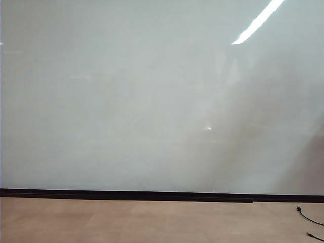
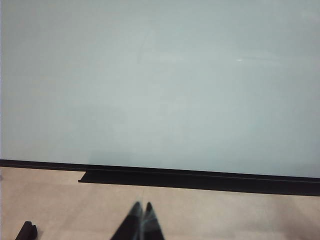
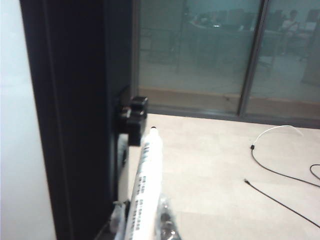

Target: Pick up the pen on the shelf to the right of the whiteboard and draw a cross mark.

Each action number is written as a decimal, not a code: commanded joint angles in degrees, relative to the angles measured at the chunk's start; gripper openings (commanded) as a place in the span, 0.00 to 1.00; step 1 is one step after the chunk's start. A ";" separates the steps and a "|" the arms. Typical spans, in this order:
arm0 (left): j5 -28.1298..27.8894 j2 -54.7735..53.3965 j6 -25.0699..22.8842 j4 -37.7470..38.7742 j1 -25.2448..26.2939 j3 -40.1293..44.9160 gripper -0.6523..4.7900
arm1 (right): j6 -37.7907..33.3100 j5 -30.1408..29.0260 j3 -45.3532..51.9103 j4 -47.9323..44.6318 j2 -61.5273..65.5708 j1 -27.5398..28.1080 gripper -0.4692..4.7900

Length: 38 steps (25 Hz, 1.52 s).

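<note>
Black label print runs along the pen (image 3: 149, 177), too blurred to read.

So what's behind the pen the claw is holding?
The right claw is shut on the pen. Behind it are a black bracket, tan floor with thin cables and glass walls. The pen's lower end is hidden in the claw.

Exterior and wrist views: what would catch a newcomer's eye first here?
The huge blank whiteboard fills the exterior view down to its black lower strip, with no mark on it and a ceiling light reflected in its upper right. In the right wrist view, the white pen juts out from the right gripper, shut on it beside a dark frame. The left gripper points at the board, shut and empty.
</note>
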State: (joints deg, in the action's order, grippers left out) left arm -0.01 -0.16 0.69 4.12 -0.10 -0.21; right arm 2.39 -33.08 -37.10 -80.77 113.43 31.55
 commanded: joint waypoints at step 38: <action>0.20 -0.02 -0.24 -0.26 0.00 -0.17 0.11 | -11.32 35.04 26.53 10.40 -41.24 -52.68 0.08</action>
State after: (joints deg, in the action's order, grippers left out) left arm -0.01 -0.16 0.69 4.12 -0.10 -0.21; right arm -8.16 1.91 -9.91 -71.35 72.36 -20.21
